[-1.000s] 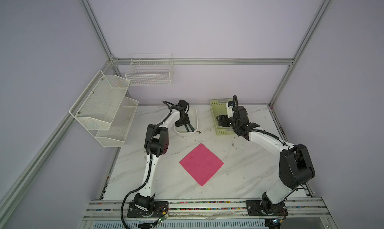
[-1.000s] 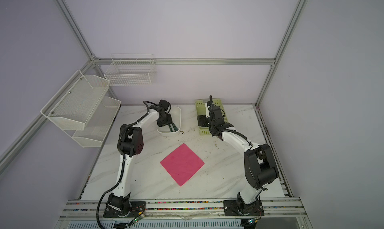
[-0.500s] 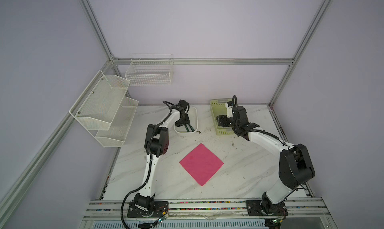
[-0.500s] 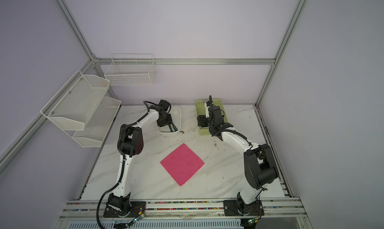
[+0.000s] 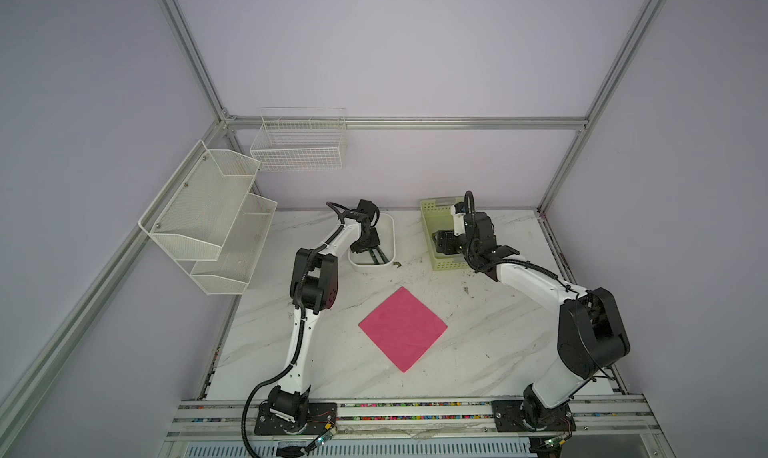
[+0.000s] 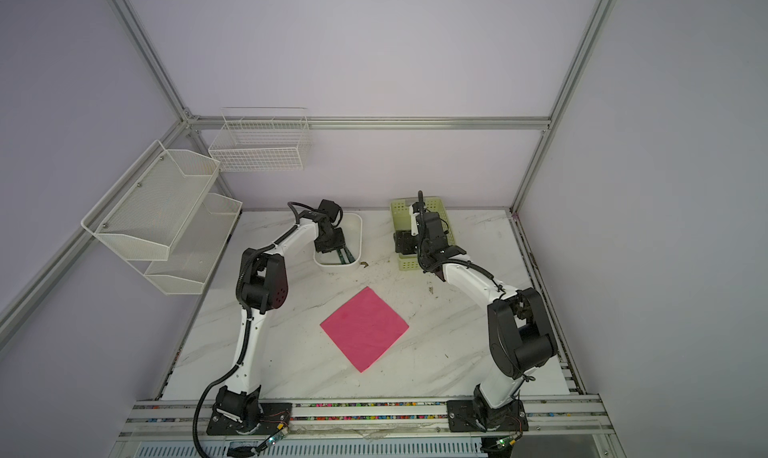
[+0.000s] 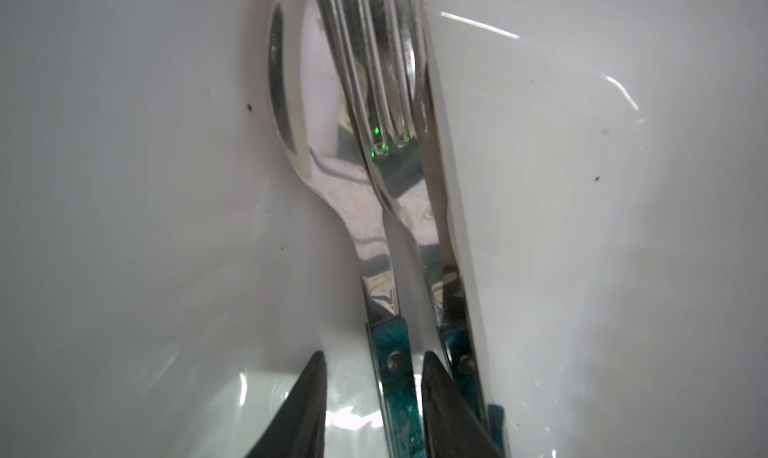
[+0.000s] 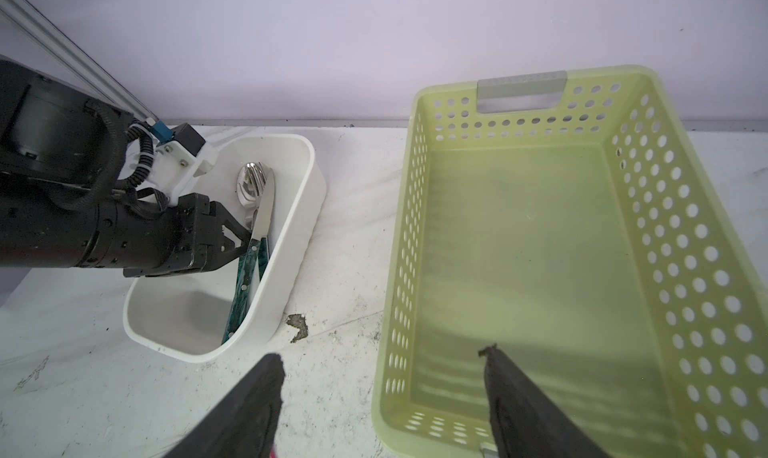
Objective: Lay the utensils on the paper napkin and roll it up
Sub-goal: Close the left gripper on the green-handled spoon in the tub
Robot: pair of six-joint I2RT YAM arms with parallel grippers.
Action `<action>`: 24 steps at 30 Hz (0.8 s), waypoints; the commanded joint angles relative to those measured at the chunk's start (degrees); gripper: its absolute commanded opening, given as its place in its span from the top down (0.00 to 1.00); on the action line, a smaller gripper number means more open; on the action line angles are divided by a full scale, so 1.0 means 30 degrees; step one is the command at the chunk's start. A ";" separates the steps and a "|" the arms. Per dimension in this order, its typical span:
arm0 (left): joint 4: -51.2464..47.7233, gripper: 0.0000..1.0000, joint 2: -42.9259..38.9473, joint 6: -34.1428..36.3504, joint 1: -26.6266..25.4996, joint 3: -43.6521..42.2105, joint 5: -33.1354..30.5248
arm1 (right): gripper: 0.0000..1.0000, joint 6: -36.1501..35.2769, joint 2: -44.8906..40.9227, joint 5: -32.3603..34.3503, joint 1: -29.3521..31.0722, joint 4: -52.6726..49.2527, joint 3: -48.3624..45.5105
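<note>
My left fingers (image 5: 365, 250) reach down into the white tub (image 5: 392, 236) at the back of the bench (image 5: 478, 331). They stand partly open. The teal handle of the spoon (image 7: 307, 103) lies between them, with one fingertip close against it and the other leaving a clear gap, so nothing is clamped. Just outside the closer fingertip lies the fork (image 7: 390, 82), its tines resting over the spoon's bowl out beyond my fingertips. Against the fork is what looks like a knife (image 7: 453, 186) lying on edge. All three lie in the tub with their metal ends pointing away from my fingers. The pink napkin (image 5: 402, 329) lies flat on the bench, well apart from both pairs of fingers, back toward my bases and between my two arms. A small brown scrap (image 8: 297, 325) sits on the bench between the tub and the green basket (image 8: 399, 269). My right fingers (image 5: 439, 241) hang spread wide and hold nothing. The basket's side wall runs between them, with one finger on the tub side over bare bench and the other over the basket's floor.
</note>
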 commanded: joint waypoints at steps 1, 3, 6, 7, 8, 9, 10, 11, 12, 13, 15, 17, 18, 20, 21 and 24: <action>-0.0218 0.63 0.0582 0.0454 -0.0037 0.1381 -0.0120 | 0.22 -0.0173 -0.0319 0.0317 0.0184 -0.0219 0.0070; -0.0270 0.66 0.0689 0.0504 -0.0026 0.1402 -0.0090 | 0.22 -0.0174 -0.0361 0.0335 0.0189 -0.0195 -0.0005; -0.0262 0.67 0.0888 0.0541 -0.0025 0.1430 -0.0119 | 0.22 -0.0143 -0.0459 0.0347 0.0185 -0.0160 -0.0051; -0.0291 0.67 0.0979 0.0576 -0.0026 0.1475 -0.0141 | 0.22 -0.0151 -0.0478 0.0374 0.0185 -0.0161 -0.0076; -0.0362 0.68 0.1056 0.0617 0.0009 0.1566 -0.0149 | 0.22 -0.0139 -0.0491 0.0375 0.0187 -0.0165 -0.0080; -0.0426 0.69 0.1149 0.0650 0.0027 0.1627 -0.0149 | 0.22 -0.0140 -0.0513 0.0376 0.0185 -0.0196 -0.0075; -0.0450 0.69 0.1229 0.0691 0.0038 0.1691 -0.0154 | 0.22 -0.0146 -0.0582 0.0403 0.0200 -0.0204 -0.0088; -0.0510 0.70 0.1292 0.0741 0.0059 0.1721 -0.0189 | 0.22 -0.0134 -0.0608 0.0405 0.0187 -0.0211 -0.0088; -0.0553 0.71 0.1337 0.0748 0.0055 0.1753 -0.0231 | 0.22 -0.0142 -0.0653 0.0405 0.0185 -0.0227 -0.0102; -0.0566 0.72 0.1377 0.0782 0.0091 0.1790 -0.0263 | 0.22 -0.0140 -0.0683 0.0405 0.0207 -0.0253 -0.0123; -0.0598 0.74 0.1423 0.0916 0.0138 0.1806 -0.0316 | 0.22 -0.0133 -0.0729 0.0402 0.0202 -0.0273 -0.0095; -0.0631 0.76 0.1422 0.1024 0.0182 0.1812 -0.0381 | 0.22 -0.0142 -0.0720 0.0419 0.0185 -0.0315 -0.0076; -0.0656 0.77 0.1396 0.1056 0.0205 0.1840 -0.0410 | 0.22 -0.0155 -0.0742 0.0388 0.0200 -0.0315 -0.0053; -0.0664 0.77 0.1394 0.1228 0.0238 0.1867 -0.0579 | 0.22 -0.0102 -0.0728 0.0397 0.0211 -0.0372 -0.0028; -0.0701 0.77 0.1441 0.1339 0.0261 0.1922 -0.0639 | 0.22 -0.0117 -0.0737 0.0392 0.0229 -0.0382 0.0026; -0.1076 0.78 0.1704 0.1590 0.0343 0.2314 -0.0735 | 0.22 -0.0129 -0.0727 0.0384 0.0261 -0.0483 0.0112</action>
